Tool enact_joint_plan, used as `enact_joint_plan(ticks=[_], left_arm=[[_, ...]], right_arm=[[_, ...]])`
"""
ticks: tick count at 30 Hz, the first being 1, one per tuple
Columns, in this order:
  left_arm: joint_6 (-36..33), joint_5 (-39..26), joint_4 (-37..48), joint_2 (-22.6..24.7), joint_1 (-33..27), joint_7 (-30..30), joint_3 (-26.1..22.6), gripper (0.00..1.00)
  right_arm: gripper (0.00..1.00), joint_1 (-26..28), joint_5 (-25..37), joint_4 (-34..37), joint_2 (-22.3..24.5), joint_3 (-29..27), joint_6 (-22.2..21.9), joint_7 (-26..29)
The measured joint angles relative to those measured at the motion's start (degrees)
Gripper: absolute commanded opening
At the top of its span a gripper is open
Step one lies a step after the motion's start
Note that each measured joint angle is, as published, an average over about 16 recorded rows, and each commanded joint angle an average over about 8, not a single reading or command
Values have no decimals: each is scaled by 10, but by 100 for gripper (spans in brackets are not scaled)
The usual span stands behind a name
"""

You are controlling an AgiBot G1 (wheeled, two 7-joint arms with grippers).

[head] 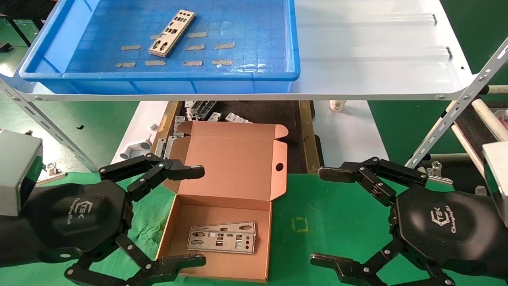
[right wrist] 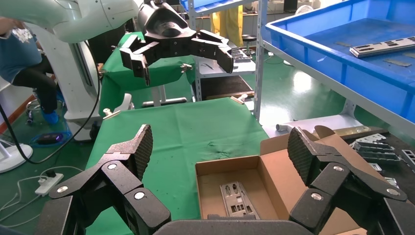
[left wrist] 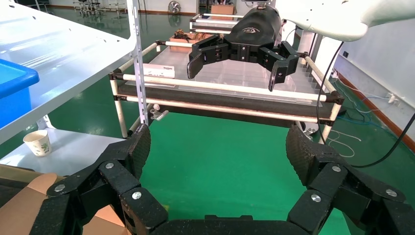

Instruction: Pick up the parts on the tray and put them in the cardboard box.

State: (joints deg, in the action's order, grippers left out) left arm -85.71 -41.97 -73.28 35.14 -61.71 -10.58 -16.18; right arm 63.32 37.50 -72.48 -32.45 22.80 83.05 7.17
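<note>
One silver-grey part [head: 172,33] lies on the floor of the blue tray [head: 158,75] on the white shelf; the same part [right wrist: 382,46] shows in the right wrist view. The cardboard box [head: 232,167] stands open on the green table, with two parts [head: 222,238] lying overlapped inside; these parts [right wrist: 237,199] also show in the right wrist view. My left gripper [head: 194,214] hangs open at the box's left side, empty. To the box's right my right gripper [head: 327,216] is open too, holding nothing. Each wrist view shows the other arm's gripper farther off.
Tan tape strips [head: 194,47] dot the tray floor. Grey metal brackets [head: 200,109] lie on a dark mat behind the box, under the shelf [head: 377,47]. A paper cup [head: 337,105] stands at the back right. A roller rack [left wrist: 225,93] sits at the far right.
</note>
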Motion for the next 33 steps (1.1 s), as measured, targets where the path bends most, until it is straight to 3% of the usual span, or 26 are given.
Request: enact_joint_plan(ticks=[33], left_arm=[[0,0,0,0,0,0,0,100]], right_arm=[[100,0,0,0,0,0,0,0]])
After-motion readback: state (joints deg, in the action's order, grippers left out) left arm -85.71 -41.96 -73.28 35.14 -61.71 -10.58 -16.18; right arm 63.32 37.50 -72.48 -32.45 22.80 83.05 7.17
